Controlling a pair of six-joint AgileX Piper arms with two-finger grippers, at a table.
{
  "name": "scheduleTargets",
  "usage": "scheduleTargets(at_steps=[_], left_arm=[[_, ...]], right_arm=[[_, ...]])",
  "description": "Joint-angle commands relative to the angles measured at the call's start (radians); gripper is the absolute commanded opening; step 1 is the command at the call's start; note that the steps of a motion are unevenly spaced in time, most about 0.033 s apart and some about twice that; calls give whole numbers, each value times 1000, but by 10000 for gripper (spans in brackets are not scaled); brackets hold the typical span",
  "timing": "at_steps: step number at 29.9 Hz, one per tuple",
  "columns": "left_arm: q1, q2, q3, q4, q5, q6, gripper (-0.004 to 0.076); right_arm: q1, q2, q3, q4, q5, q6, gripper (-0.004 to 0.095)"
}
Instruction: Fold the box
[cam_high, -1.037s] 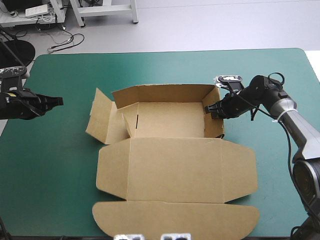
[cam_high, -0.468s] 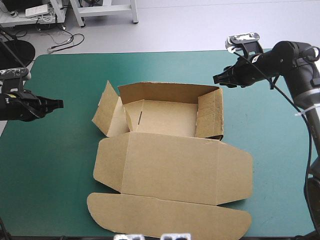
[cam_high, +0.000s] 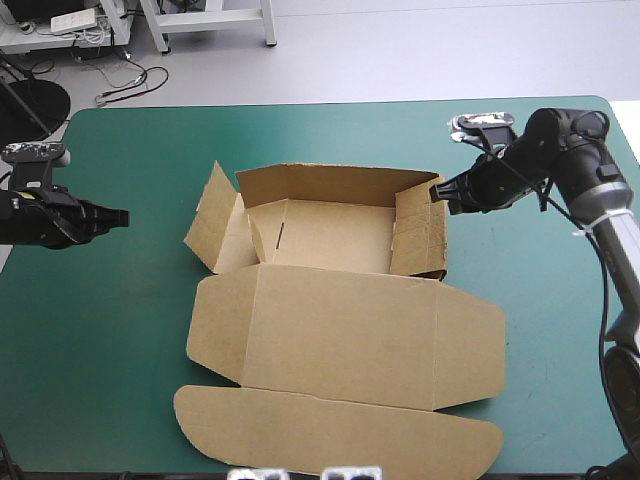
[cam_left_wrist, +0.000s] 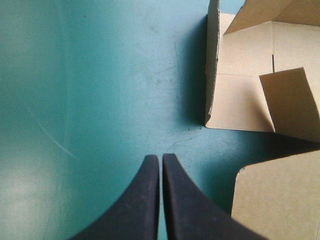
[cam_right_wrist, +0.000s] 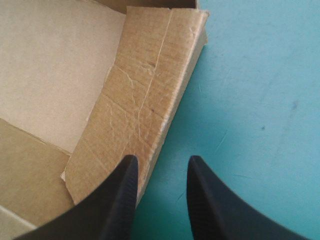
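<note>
Right claw (cam_right_wrist: 162, 159) spread at the box's (cam_high: 340, 330) right wall; board looks stiff and light, so pinch that edge. Left claw (cam_left_wrist: 160, 156) pressed together.

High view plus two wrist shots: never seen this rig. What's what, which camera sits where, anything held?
Two robot arms at a table with a teal-green cover. The high view looks down from behind the robot; each wrist view looks along that arm's own black fingers. On the cover lies one brown box, a cut board sheet part-folded: far wall and right wall raised, left flap leaning outward, lid flat toward the near edge. The left gripper is shut, empty, and apart from the box's left flap. The right gripper is open at the right wall, whose top edge lies between its fingers in the right wrist view; it grips nothing.
</note>
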Motion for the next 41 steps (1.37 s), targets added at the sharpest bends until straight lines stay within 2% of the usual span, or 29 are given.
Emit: scheduleTargets(at_steps=[1,10,18,21,24,27,32,36,41], left_arm=[[-1,-31,-24,-43,-28,-2,6],[-1,-31,-24,-43,-30,-2,6],[-1,-31,-24,-58,-29,-2,6],[-1,-31,-24,-70,-34,-2,6],[-1,-31,-24,-68,-55,-2,6],[1,-17,-24,-68,-72,-16,6],[28,45,-36,-98,-84,-19,6],[111,95,-36,-218,-101,17,6],[251,162,-36,-426,-50,115,6]], right_arm=[[-1,4,5,66,-74,-12,307],[-1,93,5,101,-86,-48,307],[-1,195,5,293,-100,-214,299],[-1,231,5,319,-101,-207,197],[-1,259,5,316,-98,-205,-7],[-1,261,3,322,-100,-202,-15],[-3,244,-57,358,-31,-202,-15],[-14,198,-141,367,17,-187,-15],[-63,145,-265,389,47,-127,-15]])
